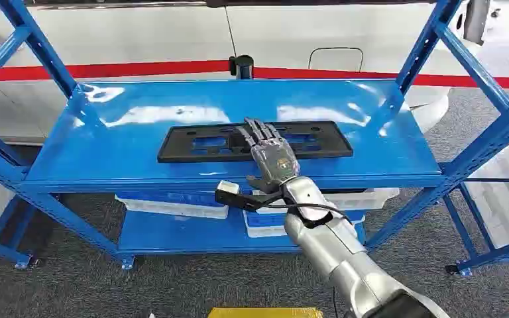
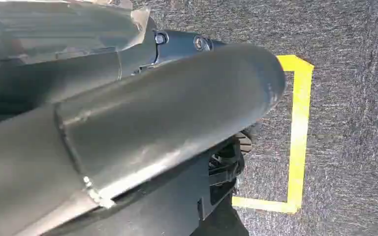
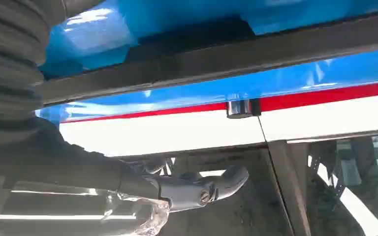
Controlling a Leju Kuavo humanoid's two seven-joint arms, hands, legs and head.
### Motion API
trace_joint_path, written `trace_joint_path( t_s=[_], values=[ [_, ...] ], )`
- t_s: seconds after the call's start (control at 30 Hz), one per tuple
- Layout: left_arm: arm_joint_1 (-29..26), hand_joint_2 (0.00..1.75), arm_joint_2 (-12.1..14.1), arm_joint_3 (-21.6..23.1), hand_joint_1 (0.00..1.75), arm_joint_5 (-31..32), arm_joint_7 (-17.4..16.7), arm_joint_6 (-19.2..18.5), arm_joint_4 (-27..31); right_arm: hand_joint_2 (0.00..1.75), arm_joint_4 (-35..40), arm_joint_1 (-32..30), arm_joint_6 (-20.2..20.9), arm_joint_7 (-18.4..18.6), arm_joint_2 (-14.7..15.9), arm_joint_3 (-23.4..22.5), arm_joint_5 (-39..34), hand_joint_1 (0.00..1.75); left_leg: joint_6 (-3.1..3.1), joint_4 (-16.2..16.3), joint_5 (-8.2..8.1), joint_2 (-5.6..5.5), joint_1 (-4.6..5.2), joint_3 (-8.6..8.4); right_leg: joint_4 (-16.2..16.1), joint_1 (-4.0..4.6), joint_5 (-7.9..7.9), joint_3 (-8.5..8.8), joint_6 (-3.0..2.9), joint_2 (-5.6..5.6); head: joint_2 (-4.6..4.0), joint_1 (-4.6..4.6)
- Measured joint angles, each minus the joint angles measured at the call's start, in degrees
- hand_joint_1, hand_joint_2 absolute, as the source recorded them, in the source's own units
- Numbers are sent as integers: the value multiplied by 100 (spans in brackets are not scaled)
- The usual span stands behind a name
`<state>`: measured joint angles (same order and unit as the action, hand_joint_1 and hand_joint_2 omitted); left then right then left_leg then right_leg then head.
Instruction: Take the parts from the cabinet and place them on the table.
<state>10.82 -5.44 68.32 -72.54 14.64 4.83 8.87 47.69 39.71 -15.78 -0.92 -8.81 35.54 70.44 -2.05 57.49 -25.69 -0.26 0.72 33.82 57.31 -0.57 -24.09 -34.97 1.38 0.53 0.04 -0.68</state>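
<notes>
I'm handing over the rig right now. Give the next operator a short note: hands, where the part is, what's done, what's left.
Right hand: stretched out over the black flat part, fingers extended and lying on its middle; no grip closed yet.
Left hand: hangs at the robot's side over grey carpet with yellow tape marking; its fingers cannot be made out.
Part: lies flat on the top blue shelf of the cabinet.
Done: reach to the part.
Left: grip it, lift it off the shelf, put it on the table.
</notes>
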Motion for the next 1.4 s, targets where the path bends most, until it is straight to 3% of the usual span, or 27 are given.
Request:
trace_joint_path(
  t_s=[0.27,0.57,1.07,1.1,1.4],
  values=[
    [23,0,-15,2,0,15,-55,-7,0,175,-696,331,-68,177,-160,-24,145,0,0,0,0,1,0,-1,0,0,0,0,0,0,0,2],
    [49,0,-50,2,0,-79,-50,-9,0,175,-1780,755,-426,673,-420,-300,308,0,0,1,1,-2,0,-2,0,0,0,0,0,0,0,2],
    [66,0,-90,-7,0,-181,-286,55,0,175,-2288,969,-538,833,-605,-677,634,0,0,0,1,1,0,-4,0,0,0,0,0,0,0,0],
    [67,0,-90,-7,0,-179,-295,55,0,175,-2302,975,-538,835,-614,-704,645,175,0,1,1,1,0,-4,0,0,0,0,0,0,0,2],
    [88,0,-90,11,0,-48,-415,-9,0,175,-2343,878,-546,586,-656,-881,816,175,0,1,1,0,0,-3,0,0,0,0,0,0,0,2]
  ],
)
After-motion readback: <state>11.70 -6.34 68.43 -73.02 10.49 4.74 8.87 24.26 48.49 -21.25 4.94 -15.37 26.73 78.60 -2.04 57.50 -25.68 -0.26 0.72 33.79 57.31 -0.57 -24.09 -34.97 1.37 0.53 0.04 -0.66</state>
